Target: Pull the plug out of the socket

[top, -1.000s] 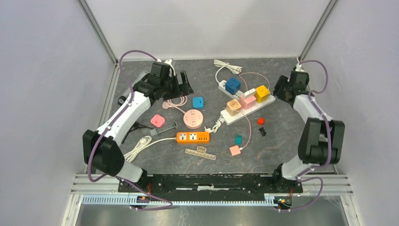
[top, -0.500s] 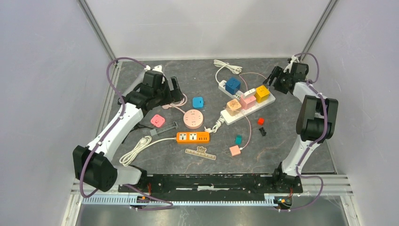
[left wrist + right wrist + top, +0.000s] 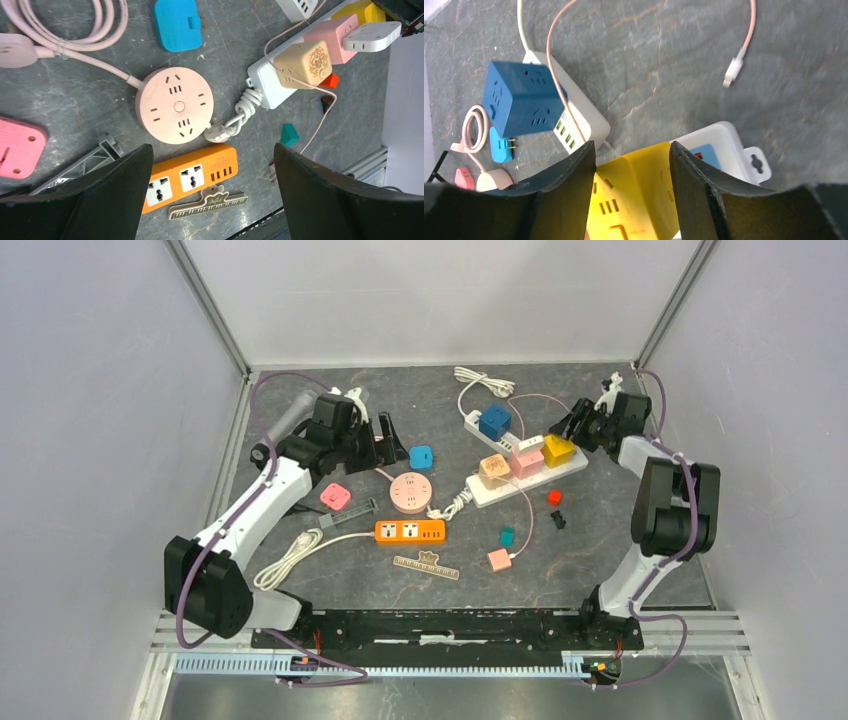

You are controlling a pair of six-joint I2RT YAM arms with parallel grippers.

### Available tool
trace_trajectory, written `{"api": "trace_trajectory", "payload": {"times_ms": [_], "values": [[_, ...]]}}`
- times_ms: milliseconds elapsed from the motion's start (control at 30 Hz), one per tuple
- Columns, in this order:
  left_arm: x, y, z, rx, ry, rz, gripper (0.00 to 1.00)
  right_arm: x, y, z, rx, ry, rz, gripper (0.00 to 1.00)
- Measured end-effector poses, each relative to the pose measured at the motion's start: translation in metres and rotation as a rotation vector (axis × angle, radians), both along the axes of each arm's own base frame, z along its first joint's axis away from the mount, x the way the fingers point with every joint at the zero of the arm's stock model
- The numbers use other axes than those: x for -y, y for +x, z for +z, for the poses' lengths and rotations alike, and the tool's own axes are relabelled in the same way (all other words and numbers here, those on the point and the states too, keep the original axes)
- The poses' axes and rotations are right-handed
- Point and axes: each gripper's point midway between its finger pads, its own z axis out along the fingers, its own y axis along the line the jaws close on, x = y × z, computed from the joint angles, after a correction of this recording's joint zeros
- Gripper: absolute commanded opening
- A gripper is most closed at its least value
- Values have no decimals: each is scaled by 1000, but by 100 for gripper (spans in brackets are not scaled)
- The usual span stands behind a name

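Note:
A yellow cube plug [image 3: 558,450] sits at the right end of a white power strip [image 3: 500,487], next to a pink cube [image 3: 527,456] and a tan cube [image 3: 493,467]. My right gripper [image 3: 568,428] is shut on the yellow plug. In the right wrist view its fingers [image 3: 574,175] press both sides of the plug [image 3: 639,185], with the strip's end [image 3: 724,140] behind. My left gripper [image 3: 388,440] is open and empty. In the left wrist view it [image 3: 212,150] hovers behind the orange strip [image 3: 190,175]. The white strip [image 3: 265,85] shows there at upper right.
A blue cube [image 3: 494,421] sits on a second white strip at the back. A round pink socket [image 3: 411,490], an orange strip [image 3: 410,531], a blue flat plug [image 3: 421,455], a pink adapter [image 3: 335,496], a clip [image 3: 427,566] and small loose plugs [image 3: 507,536] lie around. Walls stand close on both sides.
My right gripper has moved down and left and closed around the yellow plug; the white strip shifted slightly. My left gripper has moved a little toward the front, still open.

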Motion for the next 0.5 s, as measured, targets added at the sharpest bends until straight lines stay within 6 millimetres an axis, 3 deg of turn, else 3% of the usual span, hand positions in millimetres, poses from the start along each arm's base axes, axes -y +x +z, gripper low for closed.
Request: {"api": "trace_trajectory", "payload": {"times_ms": [333,500], "values": [[26,-10,-19,-66,-46,-70,94,-41,-71,-1,-9,9,-126,59],[40,-13,-23,-84,-85,-94,85,-55,-87,0,-10,-33,-131,64]]}}
